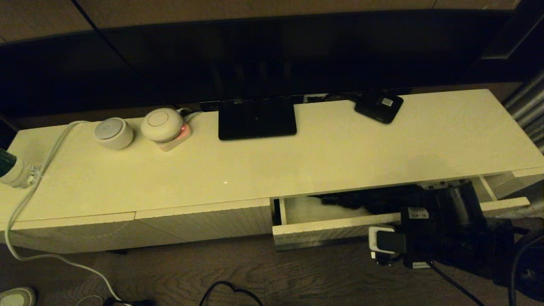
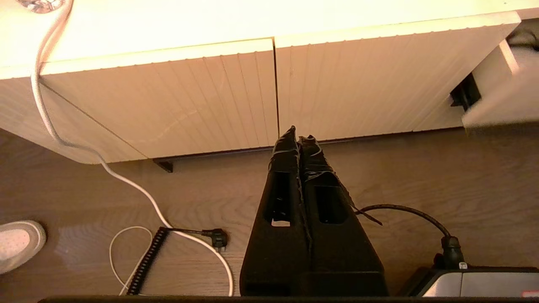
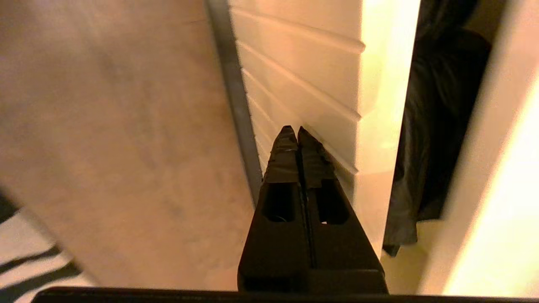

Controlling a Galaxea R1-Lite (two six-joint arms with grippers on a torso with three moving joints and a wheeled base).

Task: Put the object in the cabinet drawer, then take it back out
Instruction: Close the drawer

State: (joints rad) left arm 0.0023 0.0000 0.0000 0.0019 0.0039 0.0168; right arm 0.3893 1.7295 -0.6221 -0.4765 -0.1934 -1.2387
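The cabinet drawer (image 1: pixel 331 226) stands pulled partly out at the cabinet's right, its ribbed cream front (image 3: pixel 303 71) facing the floor side. Inside it lies the black folding umbrella (image 1: pixel 365 203), and its baggy fabric (image 3: pixel 438 126) shows past the drawer's top edge. My right gripper (image 3: pixel 298 132) is shut and empty, its tips resting against the outer face of the drawer front, outside the drawer. The right arm (image 1: pixel 450 212) reaches over the drawer's right part. My left gripper (image 2: pixel 297 134) is shut and empty, low over the floor before the closed ribbed panels (image 2: pixel 236 92).
On the cabinet top sit a flat black stand base (image 1: pixel 257 119), a small black box with a white label (image 1: pixel 379 106), two round white devices (image 1: pixel 114 133) and a white cable (image 1: pixel 25 199). Cables and a plug (image 2: pixel 217 237) lie on the wooden floor.
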